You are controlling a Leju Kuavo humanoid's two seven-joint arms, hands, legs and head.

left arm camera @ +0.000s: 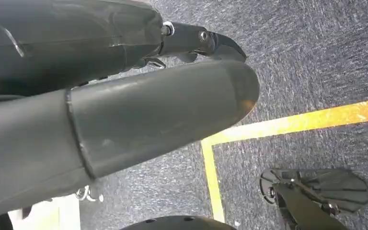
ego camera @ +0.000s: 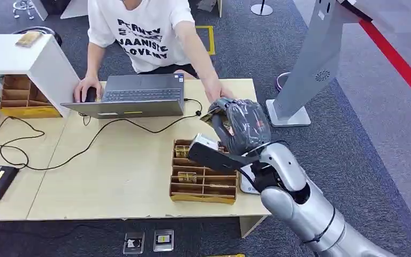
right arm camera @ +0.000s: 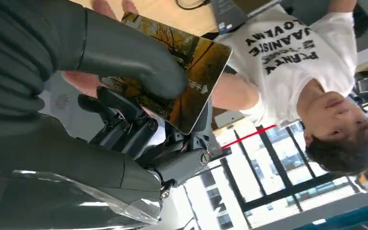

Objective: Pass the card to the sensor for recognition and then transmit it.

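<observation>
The right arm [ego camera: 299, 203] comes in from the lower right of the head view, silver and bent upward, and its right hand [ego camera: 239, 127] is raised above the right part of the table [ego camera: 112, 176], near the far right corner. The hand is covered with a transparent plastic wrap. In the right wrist view the thick grey thumb [right arm camera: 134, 60] presses on the face of the card [right arm camera: 191, 76] and the darker fingers [right arm camera: 124, 115] support it from behind, so the card is grasped between them. The card shows an autumn tree picture in yellow and brown. A person [ego camera: 144, 32] in a white printed shirt sits at the far edge of the table; one hand [ego camera: 217, 91] of this person reaches close to the card, the other rests at the laptop [ego camera: 134, 96]. Under the raised hand, a cardboard tray [ego camera: 203, 174] with compartments lies near the front right corner. A grey sensor stand [ego camera: 313, 64] is on the floor just beside the right edge of the table.

The left hand [left arm camera: 124, 110] hangs over the carpet; its fingers are open.
</observation>
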